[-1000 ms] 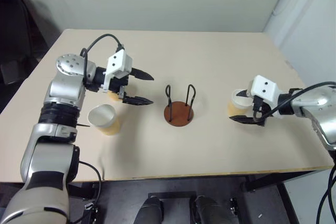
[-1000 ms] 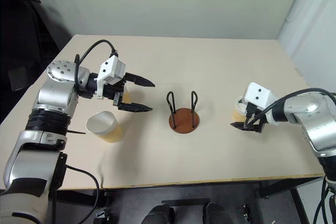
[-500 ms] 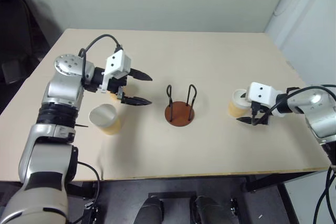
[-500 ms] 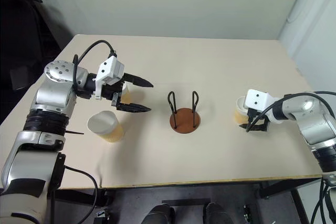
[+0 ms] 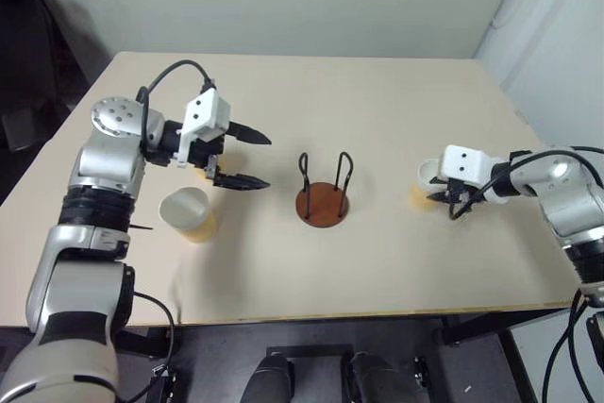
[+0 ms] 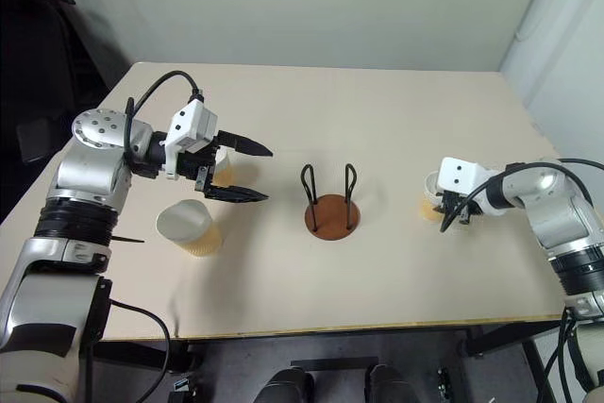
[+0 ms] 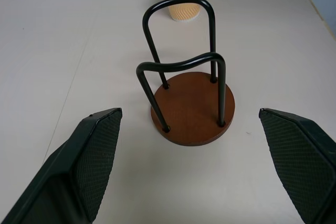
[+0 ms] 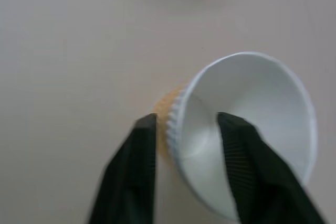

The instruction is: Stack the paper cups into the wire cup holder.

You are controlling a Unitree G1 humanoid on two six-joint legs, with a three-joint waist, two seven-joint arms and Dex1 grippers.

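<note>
The wire cup holder (image 5: pixel 322 203), a brown disc with two black loops, stands mid-table with nothing in it. On the right, my right gripper (image 5: pixel 444 201) is closing on the rim of a paper cup (image 5: pixel 427 176). The right wrist view shows one finger (image 8: pixel 239 145) inside the cup (image 8: pixel 252 108) and the other outside its wall. My left gripper (image 5: pixel 268 162) hangs open left of the holder (image 7: pixel 191 108), pointing at it, with nothing between its fingers. A second cup (image 5: pixel 189 214) stands near my left forearm. A third cup (image 6: pixel 224 169) is partly hidden behind that gripper.
The beige table (image 5: pixel 377 271) has bare surface around the holder and toward its front edge. A pale wall runs behind the far edge. A dark chair (image 5: pixel 24 35) stands off the table's left side.
My right gripper has moved in on the right-hand cup and partly closed its fingers over the rim. The left arm and the other cups have stayed put.
</note>
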